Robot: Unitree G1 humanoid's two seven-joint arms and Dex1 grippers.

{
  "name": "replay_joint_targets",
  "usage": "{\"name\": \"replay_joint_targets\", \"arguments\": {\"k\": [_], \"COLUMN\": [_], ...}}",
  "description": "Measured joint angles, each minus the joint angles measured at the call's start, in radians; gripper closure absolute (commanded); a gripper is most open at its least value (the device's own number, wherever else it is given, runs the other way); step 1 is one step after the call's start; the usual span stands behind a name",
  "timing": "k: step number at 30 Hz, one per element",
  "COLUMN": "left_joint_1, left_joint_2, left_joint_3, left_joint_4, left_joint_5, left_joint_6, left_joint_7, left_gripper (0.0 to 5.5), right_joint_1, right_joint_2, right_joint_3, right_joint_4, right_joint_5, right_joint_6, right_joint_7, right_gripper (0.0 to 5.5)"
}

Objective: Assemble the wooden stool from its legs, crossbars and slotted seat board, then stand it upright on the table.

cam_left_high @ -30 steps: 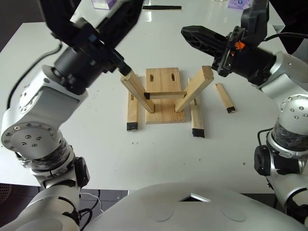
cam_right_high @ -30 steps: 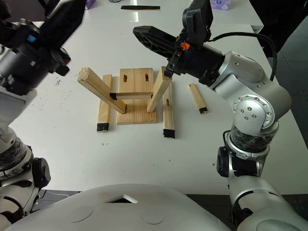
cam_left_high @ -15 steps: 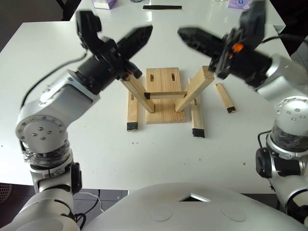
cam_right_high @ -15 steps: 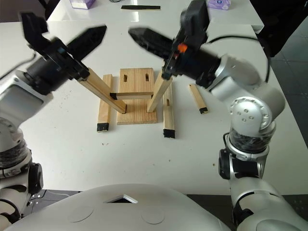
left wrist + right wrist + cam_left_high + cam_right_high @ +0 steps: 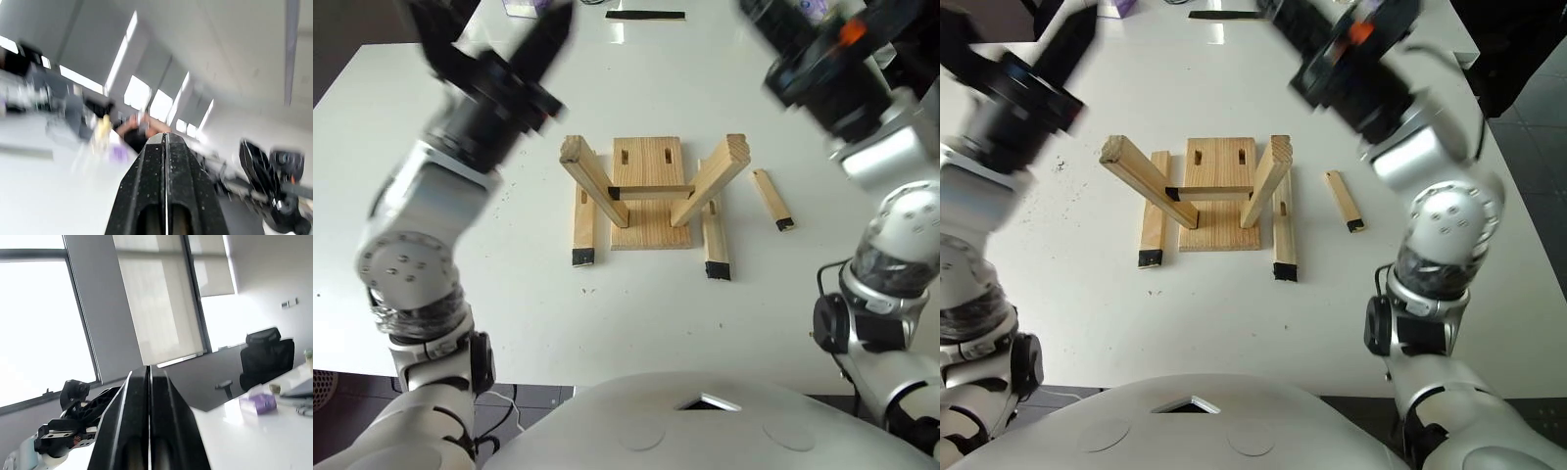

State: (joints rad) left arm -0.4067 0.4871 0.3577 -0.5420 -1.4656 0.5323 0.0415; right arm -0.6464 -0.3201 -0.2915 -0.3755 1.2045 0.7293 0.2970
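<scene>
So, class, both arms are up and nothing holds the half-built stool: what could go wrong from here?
1. The two tilted legs, joined by one crossbar, stand unheld on the board; they might topple.
2. Spare legs lie tight beside the board; reaching for one could knock the tilted legs over.

The pale wooden slotted seat board (image 5: 646, 233) lies flat on the white tabletop (image 5: 509, 294), two slots cut near its far edge. Two legs rise from it, splaying outward, the left leg (image 5: 592, 181) and the right leg (image 5: 715, 176), joined low down by a thin crossbar (image 5: 651, 192). Two more black-tipped legs lie flat along the board's sides, one on the left (image 5: 581, 230) and one on the right (image 5: 713, 245), and a short loose crossbar (image 5: 770, 198) lies apart to the right.
</scene>
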Motion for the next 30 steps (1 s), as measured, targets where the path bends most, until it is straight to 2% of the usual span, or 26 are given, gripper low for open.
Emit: {"name": "replay_joint_targets", "arguments": {"k": [3, 7, 10, 18, 22, 26, 30], "left_joint_1": [0.004, 0.119, 0.216, 0.397, 0.460, 0.508, 0.520], "left_joint_2": [0.046, 0.045, -0.015, -0.198, -0.268, -0.306, -0.298], "left_joint_3": [0.054, 0.004, -0.048, -0.081, -0.094, -0.160, -0.240], "left_joint_4": [0.067, 0.181, 0.234, 0.253, 0.228, 0.191, 0.151], "left_joint_5": [0.105, 0.366, 0.529, 0.790, 0.871, 0.967, 0.992], "left_joint_6": [-0.030, -0.048, -0.076, -0.160, -0.181, -0.197, -0.196], "left_joint_7": [0.010, 0.036, 0.043, 0.126, 0.152, 0.148, 0.036], "left_gripper": [5.50, 5.50, 5.50, 5.50, 5.50, 5.50, 5.50], "right_joint_1": [-0.013, 0.051, 0.112, 0.293, 0.426, 0.460, 0.520], "right_joint_2": [-0.022, -0.023, -0.013, -0.058, -0.067, -0.035, -0.027], "right_joint_3": [-0.015, 0.056, 0.105, 0.177, 0.195, 0.227, 0.297], "right_joint_4": [0.077, 0.155, 0.204, 0.308, 0.279, 0.205, 0.052], "right_joint_5": [-0.076, -0.292, -0.436, -0.783, -0.859, -0.890, -0.841], "right_joint_6": [-0.041, -0.139, -0.183, -0.262, -0.271, -0.275, -0.237], "right_joint_7": [-0.014, -0.018, -0.039, -0.118, -0.118, -0.117, -0.022], "right_gripper": [5.47, 5.47, 5.47, 5.47, 5.47, 5.47, 5.47]}}
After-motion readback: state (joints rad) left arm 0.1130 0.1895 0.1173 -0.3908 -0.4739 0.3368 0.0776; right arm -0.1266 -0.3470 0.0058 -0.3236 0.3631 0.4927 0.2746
